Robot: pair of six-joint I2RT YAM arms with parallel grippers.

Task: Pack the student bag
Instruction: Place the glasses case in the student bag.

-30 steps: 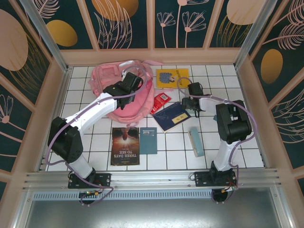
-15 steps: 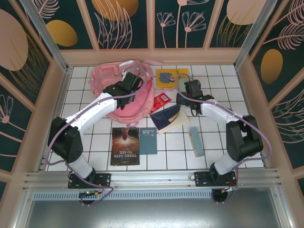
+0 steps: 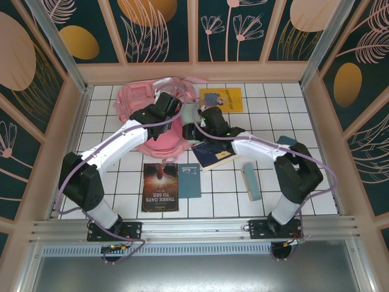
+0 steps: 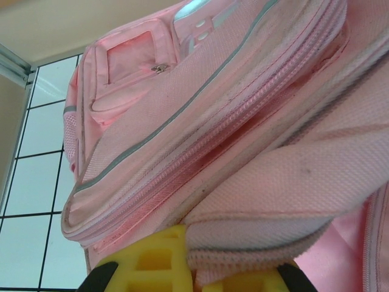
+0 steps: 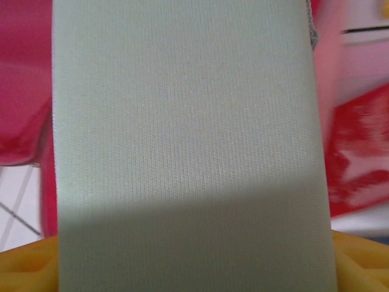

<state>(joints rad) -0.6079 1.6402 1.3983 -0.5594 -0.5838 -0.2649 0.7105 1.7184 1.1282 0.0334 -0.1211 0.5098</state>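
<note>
Student bag (image 3: 137, 103): pink and slumped, it lies at the far left of the white-tiled surface (image 3: 273, 103). Zipper lines and a pale strip show across it in your left wrist view.

Left end effector (image 4: 193, 269): clenched on a fold of the bag's pink fabric. You can see the yellow fingers (image 4: 143, 264) pinching that edge on the bag's right side.

Right end effector (image 5: 194, 277): grasping a pale green cloth-covered flat item (image 5: 188, 121) between its yellow pads. It sits just beside the bag's right edge, close to your left end effector.

Also lying on the surface:
- yellow book (image 3: 222, 99) at the far side
- navy book (image 3: 213, 155) partly under your right arm
- "Three Days to See" book (image 3: 160, 187) and small teal book (image 3: 189, 180), side by side nearer the arm bases
- pale teal box (image 3: 251, 180) to their right
</note>
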